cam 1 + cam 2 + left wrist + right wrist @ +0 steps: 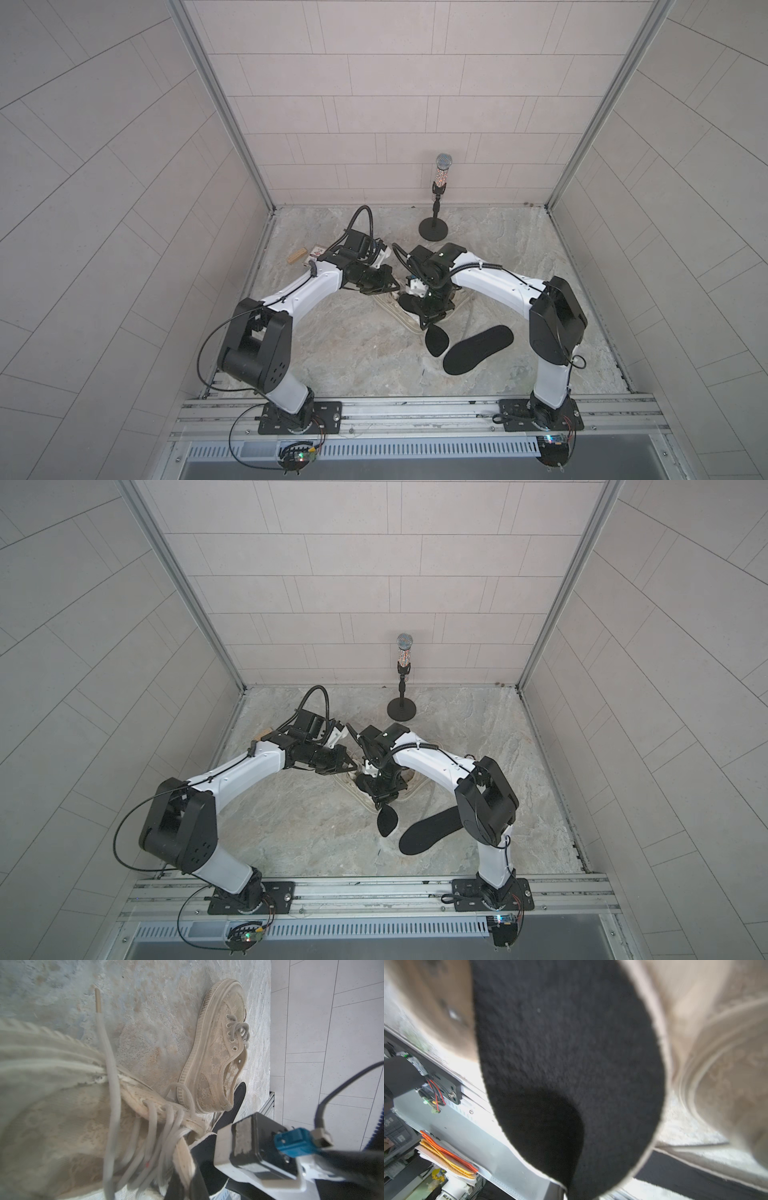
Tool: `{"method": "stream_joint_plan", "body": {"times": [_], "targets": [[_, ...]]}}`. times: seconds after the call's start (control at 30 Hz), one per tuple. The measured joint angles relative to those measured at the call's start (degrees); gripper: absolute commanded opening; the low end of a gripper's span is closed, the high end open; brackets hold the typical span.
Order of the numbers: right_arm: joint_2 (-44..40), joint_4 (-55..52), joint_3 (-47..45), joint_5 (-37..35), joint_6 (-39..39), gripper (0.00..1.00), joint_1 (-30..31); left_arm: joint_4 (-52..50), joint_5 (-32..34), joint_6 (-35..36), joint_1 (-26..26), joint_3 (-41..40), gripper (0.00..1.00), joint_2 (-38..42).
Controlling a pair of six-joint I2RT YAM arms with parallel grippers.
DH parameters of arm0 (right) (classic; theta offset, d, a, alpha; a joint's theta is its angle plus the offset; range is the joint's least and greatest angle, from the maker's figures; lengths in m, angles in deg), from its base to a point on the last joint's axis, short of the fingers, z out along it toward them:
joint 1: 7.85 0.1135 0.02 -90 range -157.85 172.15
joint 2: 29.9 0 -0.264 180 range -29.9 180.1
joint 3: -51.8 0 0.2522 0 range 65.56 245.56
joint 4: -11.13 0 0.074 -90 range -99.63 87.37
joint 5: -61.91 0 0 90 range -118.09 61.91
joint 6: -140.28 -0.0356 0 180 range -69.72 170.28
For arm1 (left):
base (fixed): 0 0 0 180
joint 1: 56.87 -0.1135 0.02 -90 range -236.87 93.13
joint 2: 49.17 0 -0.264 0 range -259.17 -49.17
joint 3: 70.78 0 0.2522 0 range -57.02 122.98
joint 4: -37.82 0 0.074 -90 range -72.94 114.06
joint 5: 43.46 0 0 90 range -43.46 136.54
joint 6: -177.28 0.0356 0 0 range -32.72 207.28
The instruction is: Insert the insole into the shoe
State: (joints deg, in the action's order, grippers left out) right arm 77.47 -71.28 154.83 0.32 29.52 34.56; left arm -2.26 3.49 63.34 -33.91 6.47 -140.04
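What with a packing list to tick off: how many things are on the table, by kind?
Shoes: 2 (near shoe, far shoe)
Insoles: 2 (flat insole, lifted insole)
Microphone on stand: 1
Wooden block: 1
Small box: 1
Total: 7

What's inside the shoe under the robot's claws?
A black insole goes into the shoe, one end poking out. The right claw covers the opening, so how deep it sits is hidden.
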Motion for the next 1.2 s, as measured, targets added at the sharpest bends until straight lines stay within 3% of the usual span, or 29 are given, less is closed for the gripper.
{"method": "stream_joint_plan", "body": {"times": [0.27, 0.6, 1.2], "targets": [[0.02, -5.03, 1.18, -0.57, 0.87, 0.01, 0.00, 0.15, 1.25, 0.70, 0.83, 0.00, 0.00, 0.02], [4.37, -7.74, 9.16, -1.99, 0.76, 0.02, 0.00, 1.14, 2.03, 0.92, 3.85, 0.00, 0.00, 0.02], [4.70, -1.18, 4.66, -4.70, -0.74, 0.05, -1.18, 2.67, 1.53, -0.61, 3.93, -0.85, 0.00, 0.00]]}}
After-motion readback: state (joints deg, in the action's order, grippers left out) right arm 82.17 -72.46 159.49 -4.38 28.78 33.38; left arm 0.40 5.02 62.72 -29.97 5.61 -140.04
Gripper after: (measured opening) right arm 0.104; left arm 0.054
